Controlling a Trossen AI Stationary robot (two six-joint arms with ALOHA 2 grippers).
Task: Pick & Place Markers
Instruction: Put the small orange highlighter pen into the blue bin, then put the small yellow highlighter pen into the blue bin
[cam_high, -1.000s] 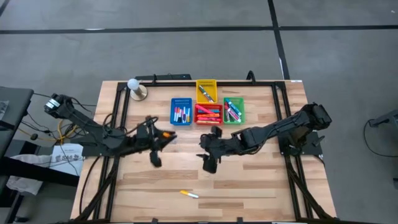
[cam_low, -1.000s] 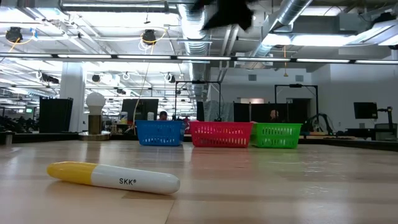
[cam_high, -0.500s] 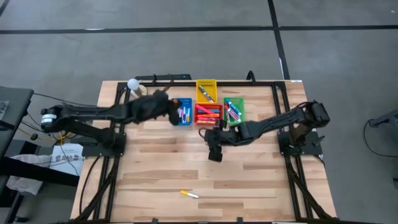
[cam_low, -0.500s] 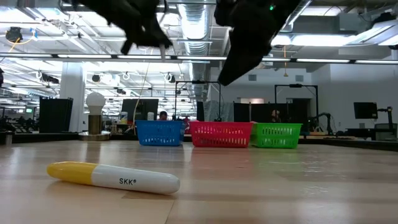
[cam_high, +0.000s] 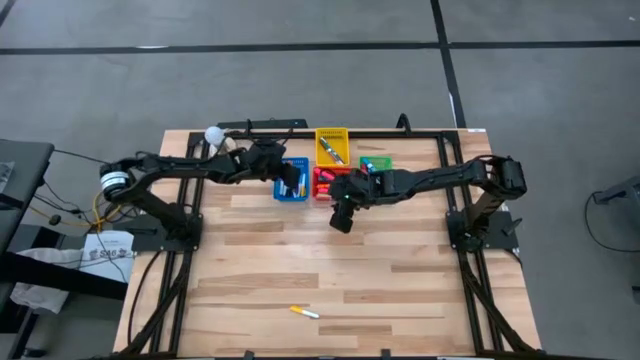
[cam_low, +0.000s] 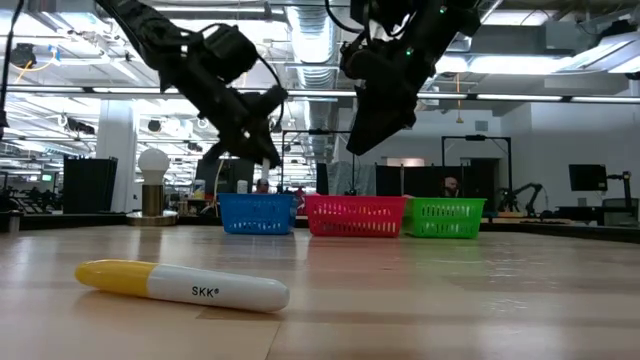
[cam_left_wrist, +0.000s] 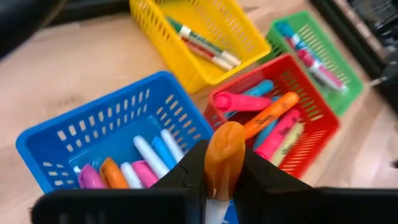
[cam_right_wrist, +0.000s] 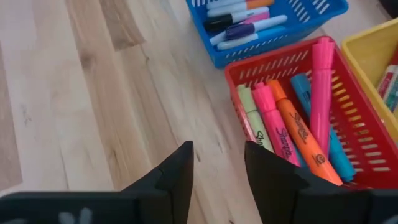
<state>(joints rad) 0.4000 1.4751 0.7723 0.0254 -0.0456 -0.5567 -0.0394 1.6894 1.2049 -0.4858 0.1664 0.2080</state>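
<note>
My left gripper (cam_left_wrist: 224, 171) is shut on an orange-capped marker (cam_left_wrist: 225, 149) and hangs over the blue bin (cam_high: 292, 178), which holds several markers (cam_left_wrist: 149, 158). The red bin (cam_right_wrist: 348, 74), the yellow bin (cam_high: 332, 143) and the green bin (cam_high: 376, 170) hold markers too. My right gripper (cam_right_wrist: 217, 162) stands open over bare table just near of the red bin, with nothing between its fingers. One yellow-capped marker (cam_high: 304, 313) lies flat on the table near the front edge. My left gripper pinches the orange marker between its two fingers at the base of the orange cap (cam_left_wrist: 219, 186). The marker lies along the fingers, its cap end sticking out past the fingertips. The fingers slant down toward the right. The marker is lifted clear above the blue bin.
The bins sit close together at the table's far middle. A white bulb on a round base (cam_high: 216, 140) stands at the far left. A dark frame (cam_high: 440, 150) runs around the table's far edge and sides. Bare wood lies in the middle and near part.
My left gripper has swung with the orange marker from the table's left middle toward the far edge and the right, turning and sinking until it is over the blue bin. My right gripper has moved toward the far edge, up to the red bin.
</note>
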